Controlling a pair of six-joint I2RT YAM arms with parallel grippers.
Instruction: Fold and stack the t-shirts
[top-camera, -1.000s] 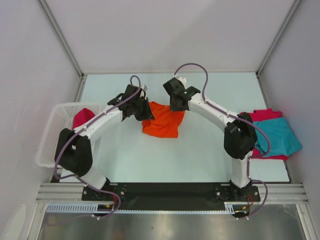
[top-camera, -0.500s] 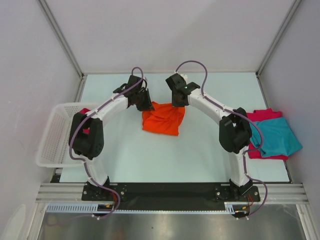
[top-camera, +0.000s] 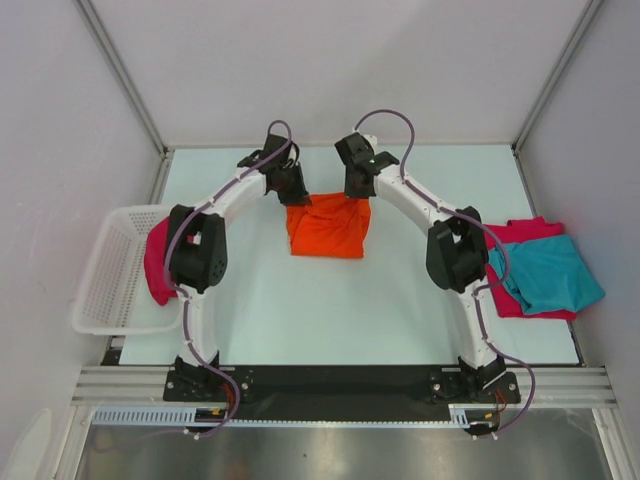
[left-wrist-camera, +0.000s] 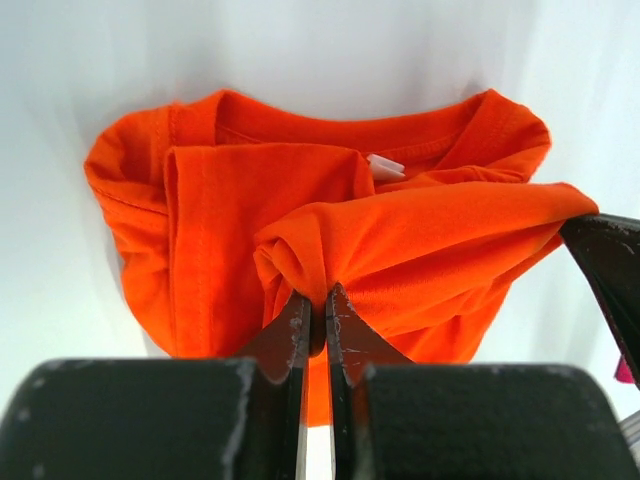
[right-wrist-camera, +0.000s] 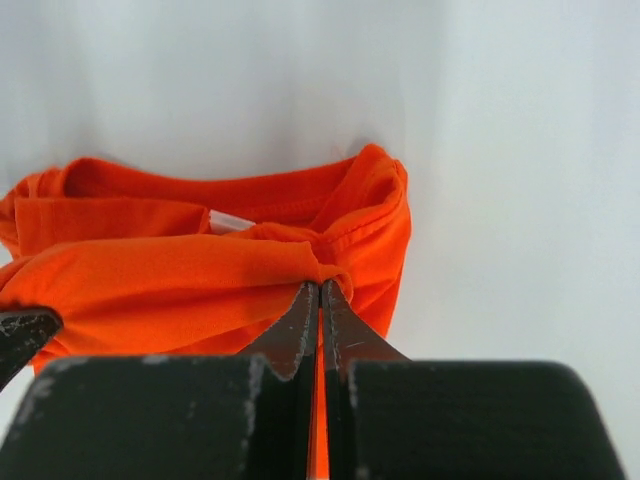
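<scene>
The orange t-shirt (top-camera: 327, 226) lies mid-table toward the back, its near edge lifted toward the collar and stretched between both grippers. My left gripper (top-camera: 294, 194) is shut on a bunched fold at the shirt's left near corner (left-wrist-camera: 300, 262). My right gripper (top-camera: 358, 190) is shut on its right near corner (right-wrist-camera: 335, 268). The collar and white label (left-wrist-camera: 384, 166) face up in the left wrist view. A teal t-shirt (top-camera: 552, 272) rests on a crimson t-shirt (top-camera: 530, 231) at the right edge of the table. Another crimson t-shirt (top-camera: 157, 262) hangs over the basket's rim.
A white mesh basket (top-camera: 108, 270) stands at the table's left edge. Both arms arch inward over the table toward the back. The white back wall is close behind the grippers.
Both grippers have carried the orange shirt's held edge toward the back of the table, and the cloth now lies squarer. The crimson shirt at the basket shows more as the left arm straightened.
</scene>
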